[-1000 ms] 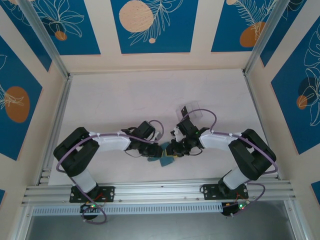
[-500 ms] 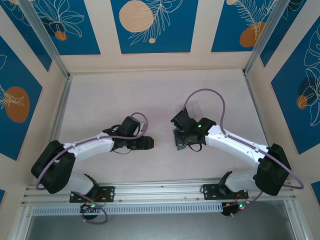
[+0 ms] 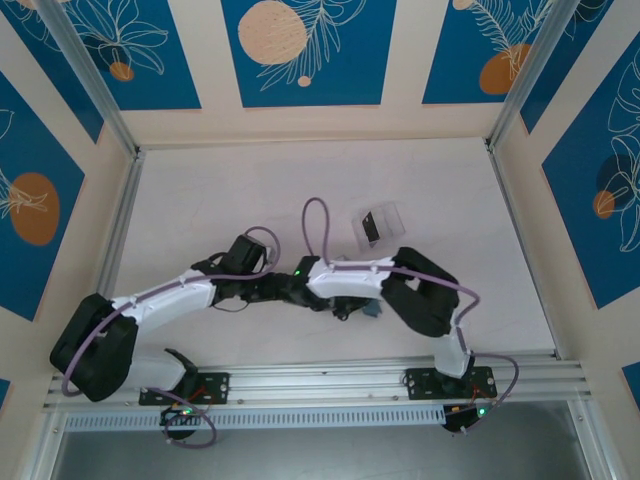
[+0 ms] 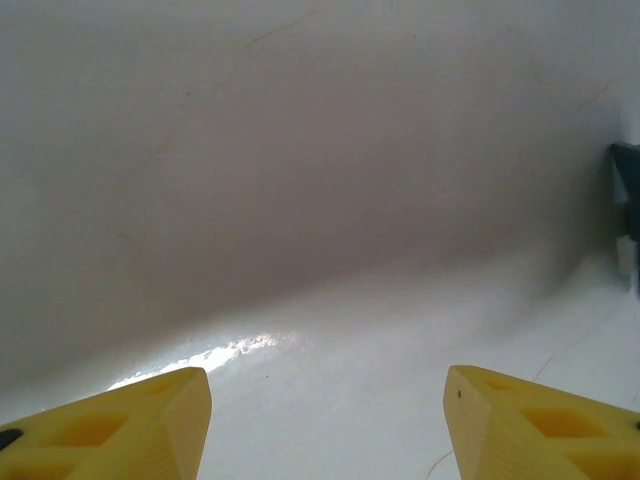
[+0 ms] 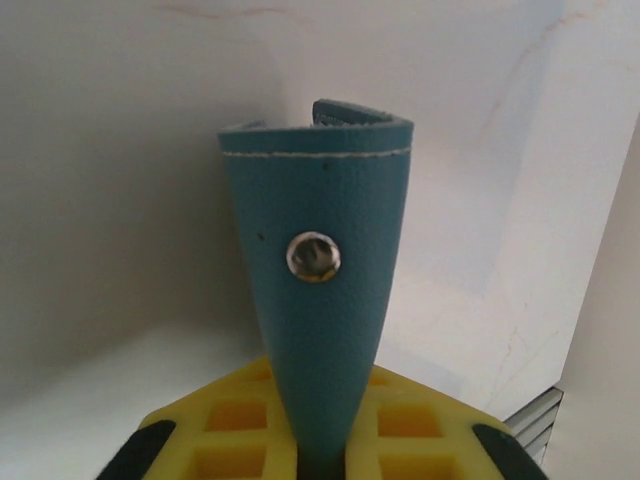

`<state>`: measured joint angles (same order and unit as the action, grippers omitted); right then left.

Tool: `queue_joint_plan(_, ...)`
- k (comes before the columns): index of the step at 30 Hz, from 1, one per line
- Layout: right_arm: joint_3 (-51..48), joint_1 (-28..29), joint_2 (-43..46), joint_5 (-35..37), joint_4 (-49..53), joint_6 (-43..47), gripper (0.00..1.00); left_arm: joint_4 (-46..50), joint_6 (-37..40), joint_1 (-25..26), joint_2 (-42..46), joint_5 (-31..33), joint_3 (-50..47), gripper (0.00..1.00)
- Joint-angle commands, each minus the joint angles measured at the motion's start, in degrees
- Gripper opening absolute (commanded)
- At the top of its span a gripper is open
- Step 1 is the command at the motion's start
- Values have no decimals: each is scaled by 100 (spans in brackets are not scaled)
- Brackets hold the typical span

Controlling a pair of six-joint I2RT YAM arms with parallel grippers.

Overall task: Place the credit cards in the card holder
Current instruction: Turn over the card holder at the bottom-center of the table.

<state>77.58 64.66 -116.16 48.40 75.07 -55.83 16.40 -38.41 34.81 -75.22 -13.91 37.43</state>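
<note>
Two arms fold in over the white bench point(image 3: 220, 200), their wrists crowded so closely near its front half that from above I cannot pick one claw from the other.

Seen from the right wrist, the right claw point(image 5: 315, 445) is closed on the teal holder point(image 5: 315, 300). Its yellow fingers point(image 5: 420, 430) pinch the lower end. The holder stands up out of them, folded over on itself, with a stitched edge along the top and a metal snap point(image 5: 313, 256) on the face toward the camera. White bench and wall lie behind it, and an aluminium rail point(image 5: 535, 420) shows at the lower right.

The left claw point(image 4: 325, 390) is spread wide, its two yellow fingers point(image 4: 130, 425) far apart, with nothing between them but bare bench. A dark shape point(image 4: 627, 215) cuts in at the right edge of that view; I cannot tell what it is.

Farther back and to the right, well apart from both claws, a clear box point(image 3: 390, 213) lies on the bench with one dark card point(image 3: 371, 227) inside it.
</note>
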Motion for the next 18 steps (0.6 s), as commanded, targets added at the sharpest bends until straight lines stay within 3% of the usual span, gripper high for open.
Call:
queue_joint_plan(1, 463, 235, -425, -141, -73, 21, 23, 246, -41, -131, 194, 108, -72, 63)
queue_joint_plan(6, 435, 372, -308, -1043, -1143, 800, 48, 349, -46, -290, 450, 73, -107, 63)
queue_joint_plan(9, 106, 318, 317, -1741, -1884, 1251, 55, 389, -7, -368, 529, 32, -126, 63)
queue_joint_plan(13, -350, 68, 1343, -2459, -2462, 1636, 57, 387, 110, -410, 499, -71, -87, 63)
queue_joint_plan(18, -1013, -738, 2544, -2641, -2522, 1797, 52, 162, 275, -339, 308, -529, -2, 62)
